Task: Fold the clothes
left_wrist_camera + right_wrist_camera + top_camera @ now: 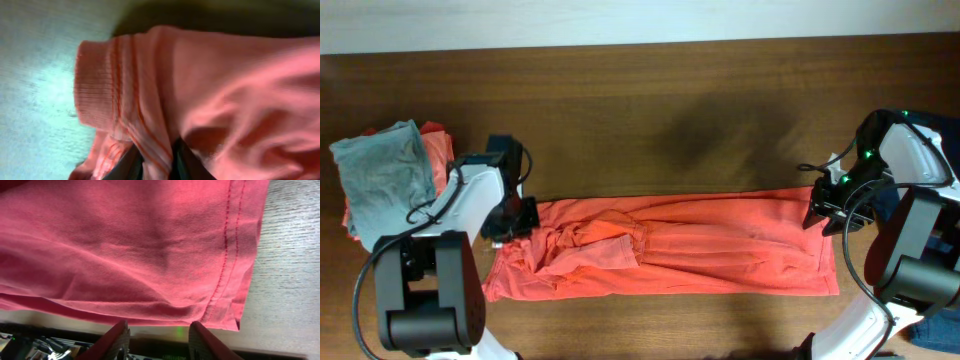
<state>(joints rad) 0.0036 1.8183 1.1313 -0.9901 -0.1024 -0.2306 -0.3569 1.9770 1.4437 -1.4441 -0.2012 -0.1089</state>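
Note:
The clothes here are an orange-red T-shirt (pixel 690 248), folded into a long band across the wooden table (pixel 650 110). My left gripper (pixel 517 215) is at the band's far left corner. In the left wrist view its dark fingers (pixel 127 167) pinch a fold of the shirt (pixel 225 85) just below the ribbed collar (pixel 95 85), so the left gripper (pixel 157 162) is shut on cloth. My right gripper (pixel 820 212) is at the far right corner. In the right wrist view the right gripper (pixel 159 327) is open and empty, just short of the stitched hem (pixel 227 255).
A folded grey shirt (pixel 385 172) lies on another orange garment (pixel 440 150) at the left edge. Dark blue cloth (pixel 942 322) shows at the lower right beside the right arm's base. Bare wood runs behind the shirt to the far edge.

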